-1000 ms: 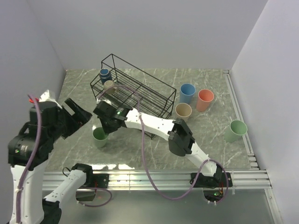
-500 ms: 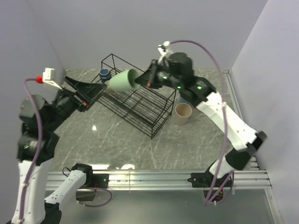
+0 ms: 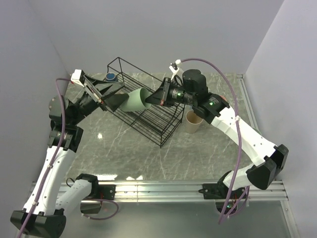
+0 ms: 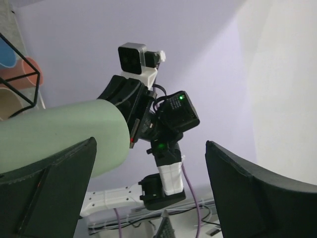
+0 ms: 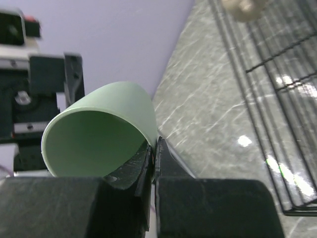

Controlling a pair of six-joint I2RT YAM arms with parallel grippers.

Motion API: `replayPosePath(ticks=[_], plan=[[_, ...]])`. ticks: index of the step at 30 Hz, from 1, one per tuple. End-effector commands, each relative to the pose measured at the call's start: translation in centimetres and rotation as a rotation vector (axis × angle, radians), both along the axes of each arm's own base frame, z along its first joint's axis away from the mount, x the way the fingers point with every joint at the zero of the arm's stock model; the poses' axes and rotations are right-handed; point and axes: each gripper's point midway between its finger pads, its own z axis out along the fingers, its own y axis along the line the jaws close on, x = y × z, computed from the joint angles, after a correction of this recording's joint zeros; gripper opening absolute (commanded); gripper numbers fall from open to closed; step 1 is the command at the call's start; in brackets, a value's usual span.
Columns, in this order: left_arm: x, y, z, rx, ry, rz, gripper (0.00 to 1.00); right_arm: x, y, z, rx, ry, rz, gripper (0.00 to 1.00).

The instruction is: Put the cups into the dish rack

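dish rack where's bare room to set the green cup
Free: the floor of the dish rack from its middle to the near end, and the table in front of it. Crowded: the far end, with the navy mug, the open left tool and the green cup in the right tool.

Six cups are showing across the views: one green cup [image 3: 132,100], one navy mug [image 3: 111,77], one beige cup [image 3: 193,121], one blue cup [image 4: 5,53], one salmon cup [image 4: 30,74] and one blurred tan mug [image 5: 242,10]. One rack [image 3: 153,115] and one table [image 3: 198,153] are showing too. Two arms are appearing: the left arm [image 3: 57,158] and the right arm [image 3: 237,131].
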Motion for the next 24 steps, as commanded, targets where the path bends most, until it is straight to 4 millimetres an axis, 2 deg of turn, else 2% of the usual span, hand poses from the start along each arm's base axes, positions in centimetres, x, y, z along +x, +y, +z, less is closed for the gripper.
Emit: replayPosePath(ticks=[1, 2, 6, 11, 13, 17, 19, 20, 21, 22, 24], plan=[[-0.7, -0.1, 0.4, 0.117, -0.046, 0.0, 0.96, -1.9, -0.5, 6.4, 0.114, -0.144, 0.041, 0.0], [-0.7, 0.0, 0.5, 0.125, -0.049, 0.009, 0.96, -1.7, -0.8, 7.2, 0.11, -0.165, 0.025, 0.0], [-1.3, -0.1, -0.5, 0.12, -0.038, -0.005, 0.97, -0.9, -2.2, 8.2, 0.106, -0.198, -0.034, 0.0], [-1.5, 0.0, -2.3, 0.14, 0.01, -0.005, 0.99, 0.6, -3.8, 8.6, 0.086, -0.223, -0.094, 0.0], [-1.3, 0.0, -2.2, 0.158, -0.002, 0.002, 0.99, 1.1, -4.3, 8.9, 0.094, -0.222, -0.094, 0.0], [-0.2, -0.3, -3.1, 0.162, 0.017, -0.011, 0.99, 0.8, -3.8, 8.7, 0.104, -0.207, -0.047, 0.0], [0.1, -0.5, -2.6, 0.13, -0.006, -0.025, 0.99, 0.4, -3.4, 8.2, 0.13, -0.187, -0.016, 0.0], [0.5, -0.7, -3.2, 0.113, 0.005, -0.033, 1.0, 0.1, -3.3, 8.3, 0.15, -0.182, -0.007, 0.0], [0.5, -0.7, -2.4, 0.088, -0.038, -0.034, 0.99, -0.3, -3.1, 8.9, 0.188, -0.18, 0.01, 0.0], [0.7, -0.7, -2.7, 0.059, -0.023, -0.04, 0.99, -0.2, -2.9, 8.0, 0.19, -0.157, 0.014, 0.0], [0.7, -1.0, -2.3, 0.032, -0.047, -0.049, 0.99, -0.5, -2.7, 7.8, 0.209, -0.137, 0.024, 0.0]])
